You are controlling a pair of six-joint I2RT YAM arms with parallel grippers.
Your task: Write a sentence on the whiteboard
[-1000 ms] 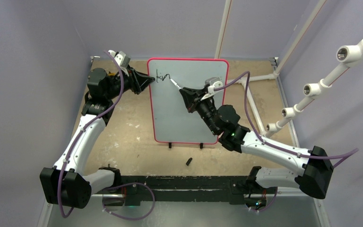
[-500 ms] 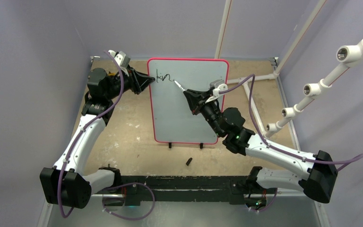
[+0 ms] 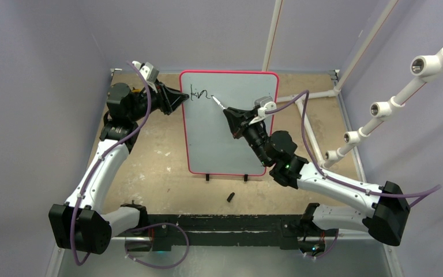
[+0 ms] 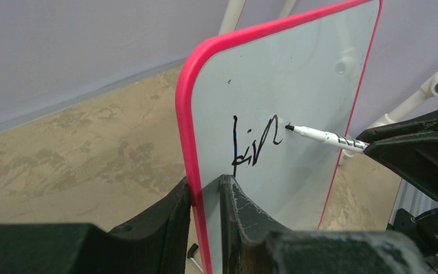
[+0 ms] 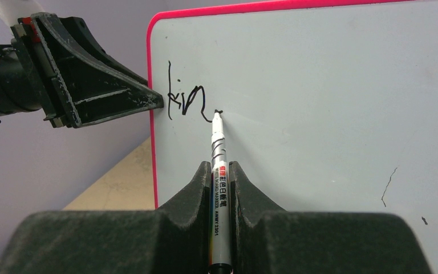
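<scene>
Fingers [image 4: 165, 220] of our left gripper [image 4: 205, 185] clamp the rim of the whiteboard [image 3: 231, 138], steadying it upright on the counter [image 3: 150, 161], while our right gripper [image 5: 220, 169] squeezes the marker [image 5: 217, 142], its tip touching the end of the sentence [image 5: 185, 103], only "kin" written.

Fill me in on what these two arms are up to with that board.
The left gripper is clamped on the left rim of the upright whiteboard, apparently steadying it. The right gripper holds a white marker with its tip against the board, just right of the writing. The sentence is barely begun: only a few black letters, roughly "kin", stand near the top left corner. The rest of the surface is unwritten apart from a few small stray marks.
</scene>
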